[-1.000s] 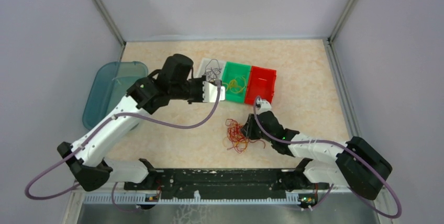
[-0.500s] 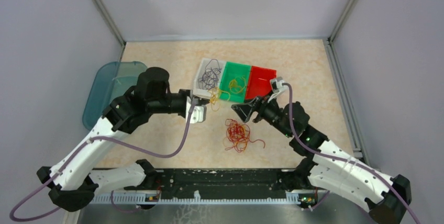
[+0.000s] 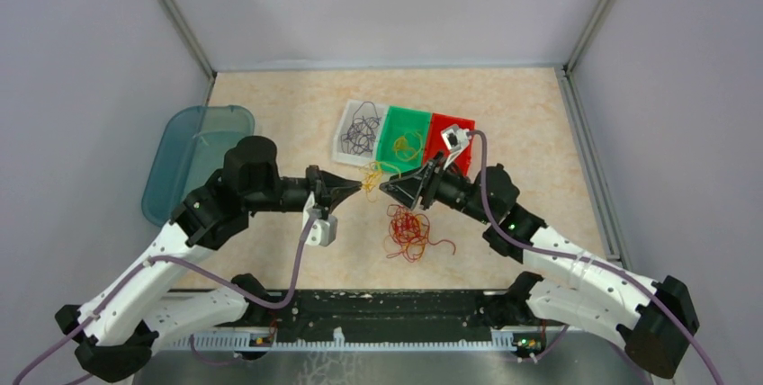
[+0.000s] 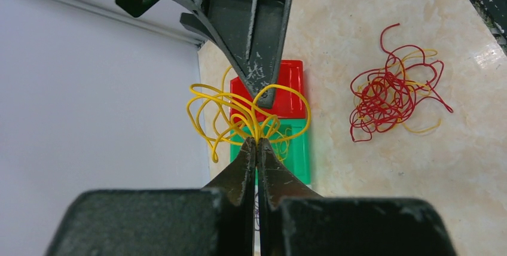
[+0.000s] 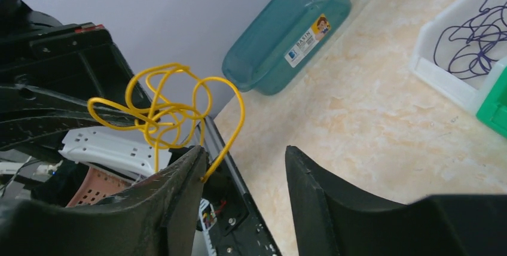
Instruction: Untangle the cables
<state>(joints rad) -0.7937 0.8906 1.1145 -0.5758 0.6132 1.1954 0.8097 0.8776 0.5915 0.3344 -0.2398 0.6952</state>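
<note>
We hold the yellow cable [image 4: 250, 117] aloft between the arms, left gripper [image 4: 257, 142] clamped on it, right gripper [image 5: 245, 151] spread at its loops, where a misplaced bite might tighten the knot.

Grey walls [image 3: 378, 7] w/ metal corner posts [image 3: 180, 16] round beige marbled table [image 3: 270, 106]

A teal tub [image 3: 193, 156] with a label on its side sits at the left edge of the worktop [image 3: 522, 124]. Toward the back, a white bin [image 3: 342, 133], a green bin [image 3: 405, 120] and a red bin [image 3: 439, 133] stand touching in a row.
</note>
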